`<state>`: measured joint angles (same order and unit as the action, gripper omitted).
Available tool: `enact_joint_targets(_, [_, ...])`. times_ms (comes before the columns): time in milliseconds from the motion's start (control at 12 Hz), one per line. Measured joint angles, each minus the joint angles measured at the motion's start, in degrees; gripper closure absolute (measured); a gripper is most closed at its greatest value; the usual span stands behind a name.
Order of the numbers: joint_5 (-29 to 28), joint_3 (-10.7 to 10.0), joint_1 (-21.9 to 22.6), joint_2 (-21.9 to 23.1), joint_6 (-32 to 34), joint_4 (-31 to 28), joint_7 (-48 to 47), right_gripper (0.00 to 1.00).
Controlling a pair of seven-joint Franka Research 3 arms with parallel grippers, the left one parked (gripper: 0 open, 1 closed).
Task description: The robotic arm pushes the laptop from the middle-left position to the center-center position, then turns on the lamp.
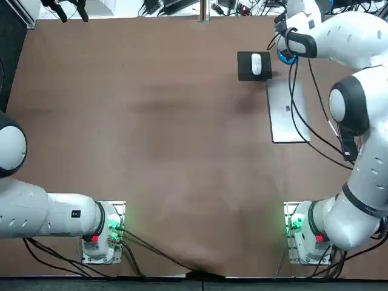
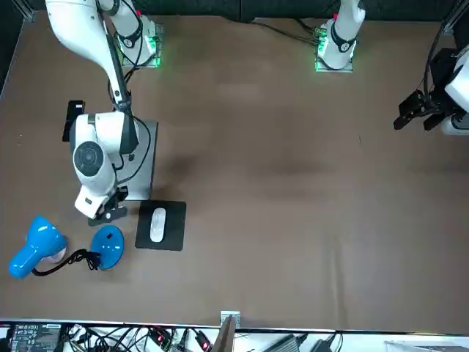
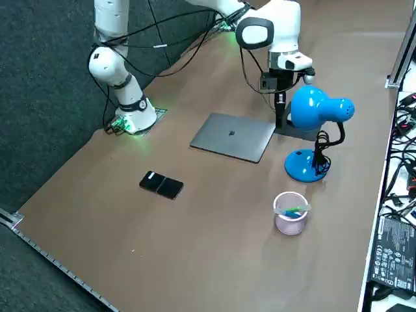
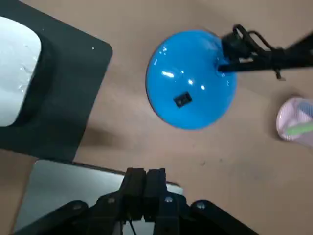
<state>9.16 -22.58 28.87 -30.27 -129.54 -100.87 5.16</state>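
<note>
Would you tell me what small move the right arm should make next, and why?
Probably slide the shut right gripper to the outer long edge of the laptop and lower it. The laptop lies off to the robot's right, not at the centre, and the gripper hovers by its far end near the lamp base, badly placed for a push inward.

Top, front, side share laptop [image 1: 280,121]; wrist view past fingers [image 4: 136,182], close over lamp [image 4: 191,78].

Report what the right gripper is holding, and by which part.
Nothing is held. The right gripper has its fingers shut together with nothing between them, at the edge of the laptop, near the blue base of the lamp.
</note>
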Motion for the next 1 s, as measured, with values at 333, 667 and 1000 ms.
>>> enact_joint_targets(333, [0.0, 0.0, 0.0, -3.8, 0.0, 4.1, 3.0, 0.98])
enact_joint_targets(667, [0.1, 0.0, -1.3, -8.0, 0.0, 7.8, 5.5, 0.98])
enact_joint_targets(1000, [0.0, 0.0, -4.7, -10.7, -0.1, 11.0, 9.5, 0.98])
